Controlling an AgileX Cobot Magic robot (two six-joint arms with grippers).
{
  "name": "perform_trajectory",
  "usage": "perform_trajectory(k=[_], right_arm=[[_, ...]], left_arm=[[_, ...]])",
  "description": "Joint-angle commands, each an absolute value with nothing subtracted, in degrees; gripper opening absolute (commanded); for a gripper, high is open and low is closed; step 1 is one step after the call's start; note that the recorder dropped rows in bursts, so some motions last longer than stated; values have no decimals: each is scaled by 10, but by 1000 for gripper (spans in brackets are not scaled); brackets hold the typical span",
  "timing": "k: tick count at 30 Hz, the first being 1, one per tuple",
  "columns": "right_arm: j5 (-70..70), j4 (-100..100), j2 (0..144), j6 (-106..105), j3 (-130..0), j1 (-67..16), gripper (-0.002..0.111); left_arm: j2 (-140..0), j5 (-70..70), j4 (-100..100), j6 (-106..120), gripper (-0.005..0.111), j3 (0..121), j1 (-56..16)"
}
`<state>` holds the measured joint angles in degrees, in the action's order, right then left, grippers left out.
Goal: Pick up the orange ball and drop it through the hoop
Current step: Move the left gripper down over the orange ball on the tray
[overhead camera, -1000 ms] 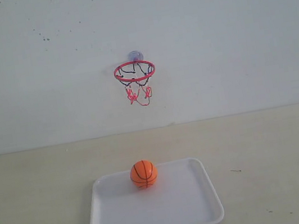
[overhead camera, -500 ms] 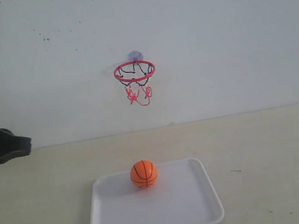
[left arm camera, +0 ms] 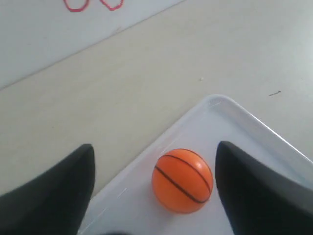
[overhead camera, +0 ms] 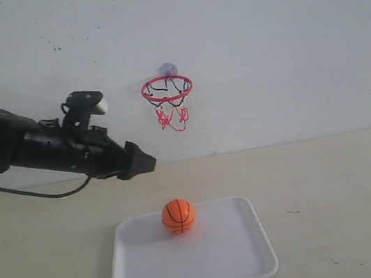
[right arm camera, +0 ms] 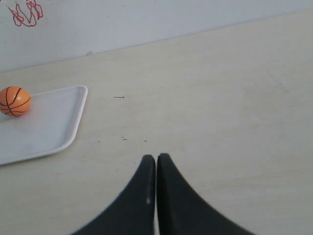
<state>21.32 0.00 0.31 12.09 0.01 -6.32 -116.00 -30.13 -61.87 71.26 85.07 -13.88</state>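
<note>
Here, plainly, is the approach stage: nothing is grasped yet. The left gripper (overhead camera: pixel 140 164) hangs in the air above and to the left of the white tray (overhead camera: pixel 249 270), its nose angled down toward the orange ball (overhead camera: pixel 178 215). Its fingers are spread wide with nothing between them; in the left wrist view the ball lies below and ahead of the gap, roughly centred between the two dark fingers (left arm camera: pixel 58 196), with clear space on either side.

The ball rests on the tray floor, near the tray's far rim on the wall side. The hoop (overhead camera: pixel 166 88) is fixed to the wall by its suction cup, well above the ball and nearly in line with it, with its net hanging free.

The right gripper (right arm camera: pixel 156 159) sits low over the bare table (overhead camera: pixel 348 184), off to one side of the tray, with its fingers pressed together and empty (it appears to have no part in this step).

The next move, as I judge it, calls for a descent that keeps the ball centred, then a gentle closing. A round ball on a smooth tray may well roll if one finger touches first.
</note>
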Motion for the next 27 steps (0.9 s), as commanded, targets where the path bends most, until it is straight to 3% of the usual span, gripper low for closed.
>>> perform_trajectory(k=[1, 6, 27], right_arm=[[210, -6, 0, 118, 0, -64, 0], [210, -6, 0, 118, 0, -64, 0], [210, -6, 0, 118, 0, -64, 0]], left_arm=[[-1195, -280, -598, 680, 74, 877, -173], [-1216, -281, -544, 611, 88, 895, -199], [-1242, -310, -466, 553, 88, 900, -212]])
